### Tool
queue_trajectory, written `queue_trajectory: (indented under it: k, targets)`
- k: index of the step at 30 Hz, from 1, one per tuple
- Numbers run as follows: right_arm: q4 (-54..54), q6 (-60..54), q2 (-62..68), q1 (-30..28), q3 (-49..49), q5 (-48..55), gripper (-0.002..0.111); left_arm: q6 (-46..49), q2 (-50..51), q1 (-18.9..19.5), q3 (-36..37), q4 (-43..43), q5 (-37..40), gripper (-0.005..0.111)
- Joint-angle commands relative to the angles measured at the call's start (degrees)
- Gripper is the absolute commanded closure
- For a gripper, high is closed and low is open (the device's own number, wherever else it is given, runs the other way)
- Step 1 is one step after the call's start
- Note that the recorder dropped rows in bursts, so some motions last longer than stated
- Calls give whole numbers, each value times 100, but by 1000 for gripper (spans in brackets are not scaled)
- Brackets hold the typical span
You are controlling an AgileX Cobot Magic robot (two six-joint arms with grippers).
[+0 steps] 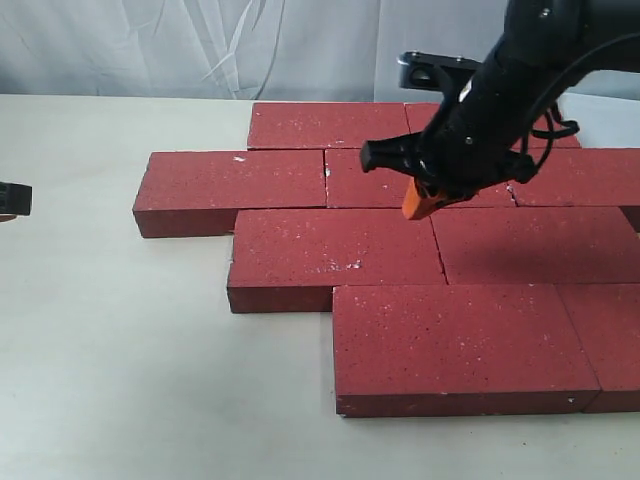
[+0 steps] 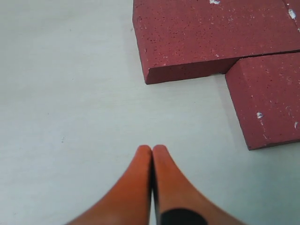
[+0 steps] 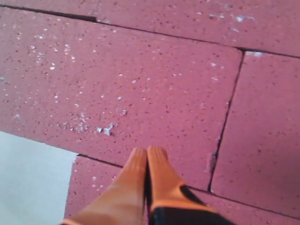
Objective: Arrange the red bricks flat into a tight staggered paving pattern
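Several red bricks lie flat in staggered rows. A back brick (image 1: 325, 125) heads them, then a left brick (image 1: 235, 180), a middle brick (image 1: 335, 250) and a front brick (image 1: 455, 335). My right gripper (image 1: 420, 203) hangs shut and empty just above the middle rows. In the right wrist view its orange tips (image 3: 148, 152) sit over a speckled brick (image 3: 131, 89), near its joint with the neighbouring brick (image 3: 262, 131). My left gripper (image 2: 152, 149) is shut with nothing in it, over bare table, short of two brick corners (image 2: 211, 33) (image 2: 269, 101).
The pale table (image 1: 110, 330) spreads left and in front of the bricks. A black piece of the left arm (image 1: 14, 200) shows at the far left edge. A wrinkled white cloth (image 1: 200, 45) hangs behind. The right-hand bricks run out of frame.
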Motion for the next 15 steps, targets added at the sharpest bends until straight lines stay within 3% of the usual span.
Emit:
queue_trajectory:
  k: [1, 15]
  targets:
    - [250, -189, -313, -543, 276, -116, 109, -29, -23, -38, 26, 9, -63, 107]
    - [307, -189, -1549, -1914, 941, 54, 109, -29, -23, -38, 26, 9, -63, 107]
